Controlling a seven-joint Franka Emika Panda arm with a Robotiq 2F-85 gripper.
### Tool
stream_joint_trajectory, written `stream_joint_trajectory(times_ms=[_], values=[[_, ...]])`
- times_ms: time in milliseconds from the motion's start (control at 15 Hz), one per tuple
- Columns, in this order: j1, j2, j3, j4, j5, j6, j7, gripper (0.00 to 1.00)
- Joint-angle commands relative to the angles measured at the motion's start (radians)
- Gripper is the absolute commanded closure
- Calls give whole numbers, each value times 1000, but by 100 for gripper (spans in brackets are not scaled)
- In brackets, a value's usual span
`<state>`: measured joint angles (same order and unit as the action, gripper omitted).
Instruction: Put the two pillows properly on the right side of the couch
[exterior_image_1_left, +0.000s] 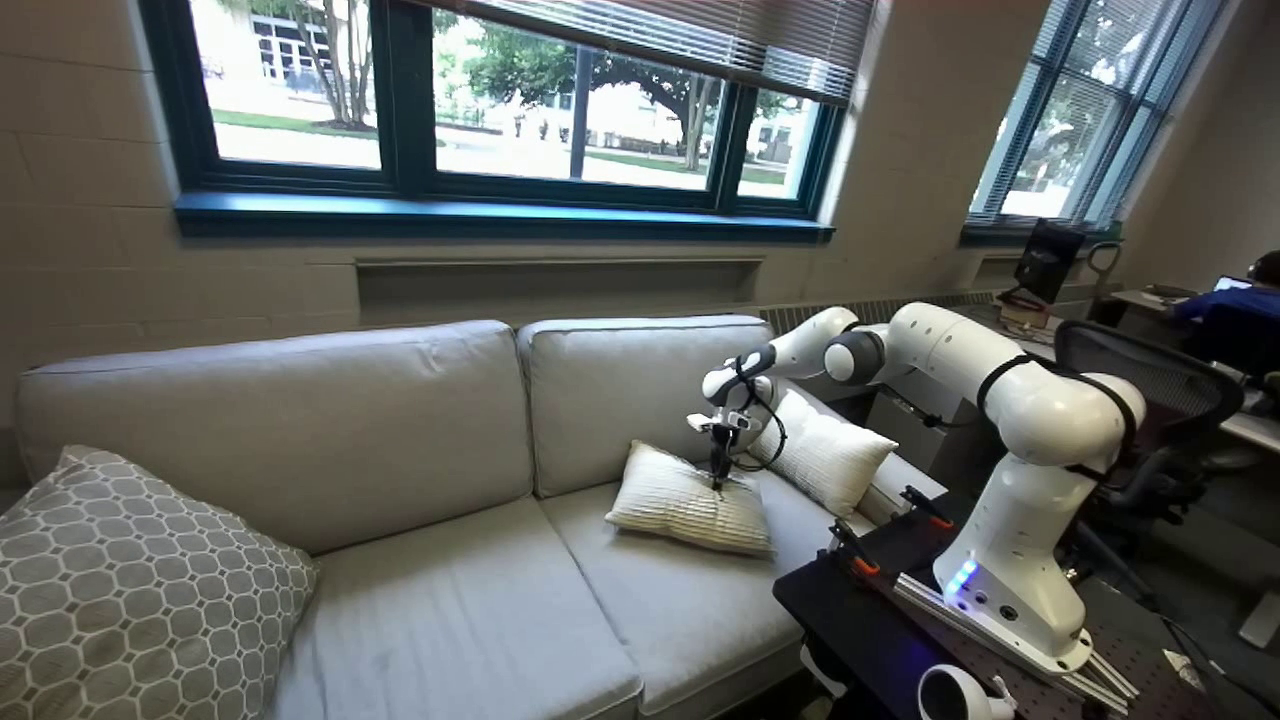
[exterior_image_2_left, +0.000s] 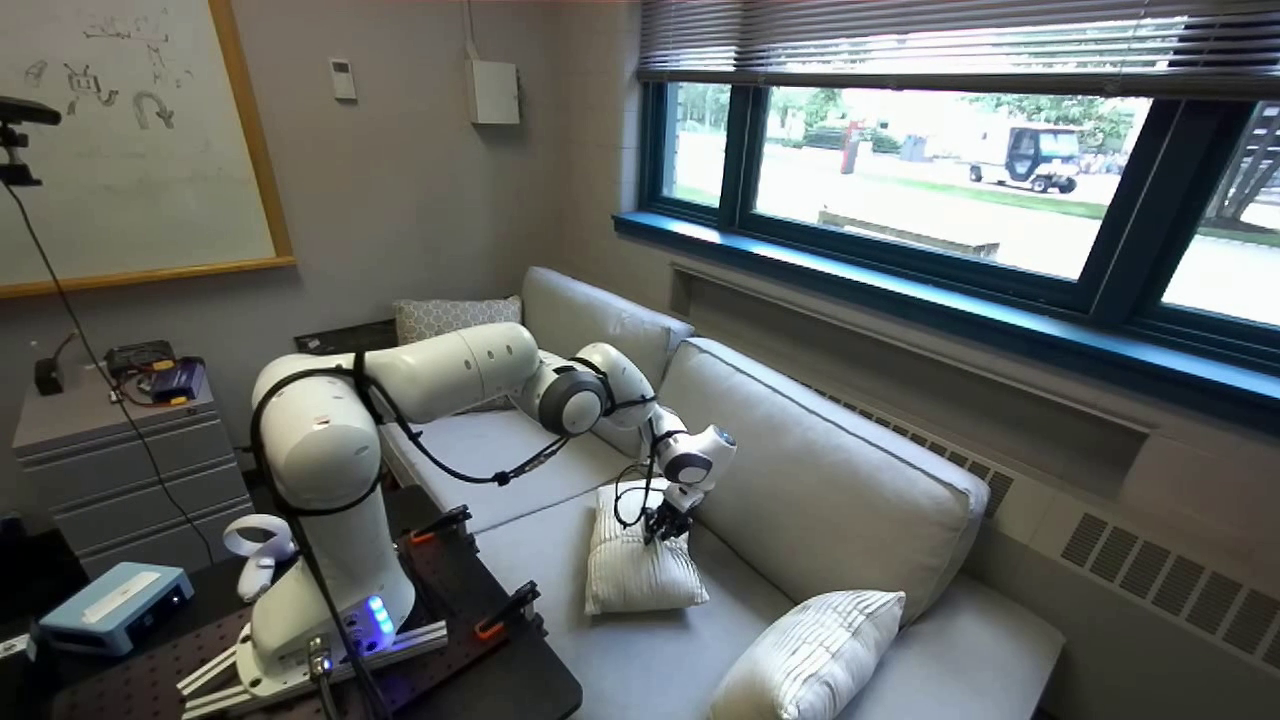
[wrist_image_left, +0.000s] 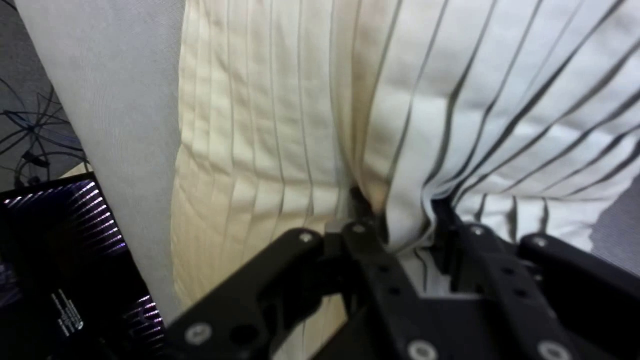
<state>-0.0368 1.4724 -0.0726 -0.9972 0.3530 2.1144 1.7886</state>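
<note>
Overall, couch (exterior_image_1_left: 430, 600) is cream and padded, running along the window wall. Grey pillow (exterior_image_1_left: 140, 580), patterned, is at its left end as one faces it; not part of the job. Armrest (exterior_image_2_left: 970, 650) closes the right end.

Pillow A (exterior_image_1_left: 680, 512) lies near flat on the right seat cushion (exterior_image_1_left: 680, 610), close to the back cushion (exterior_image_1_left: 620, 390); touching or not, cannot tell. Pillow B (exterior_image_1_left: 828, 452) leans tilted between it and the armrest, apart from pillow A.

Handling (estimate): both should be light and soft, filling giving under pressure, nothing fragile. Cloth looks matte and the pleats offer purchase, so slipping seems unlikely. Likelier trouble: a pinch catching cover only, so the pillow sags or swings on lifting. Best hold, probably: a deep bunch of pleats near mid-face; for standing pillow A upright, an edge may serve better.

Appearance: both square, off-white, near the couch's colour, slightly rumpled, ribbed with parallel pleats. Wrist view shows pillow A cream on one side, whiter on the other; probably lighting.

Gripper (wrist_image_left: 402, 210) points down into pillow A's upper face, in from the rim. Jaws stand close together with a fold of cover squeezed between. Creases fan out from the pinch. Pillow A appears to rest on the seat, not lifted.
</note>
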Motion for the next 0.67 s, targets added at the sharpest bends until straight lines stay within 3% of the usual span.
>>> stream_joint_trajectory(times_ms=[0, 133, 600], values=[[-10, 0, 18, -18, -27, -1, 18, 95], [-10, 0, 20, -14, -25, 2, 19, 98], [-7, -3, 16, 61, -20, 91, 35, 96]])
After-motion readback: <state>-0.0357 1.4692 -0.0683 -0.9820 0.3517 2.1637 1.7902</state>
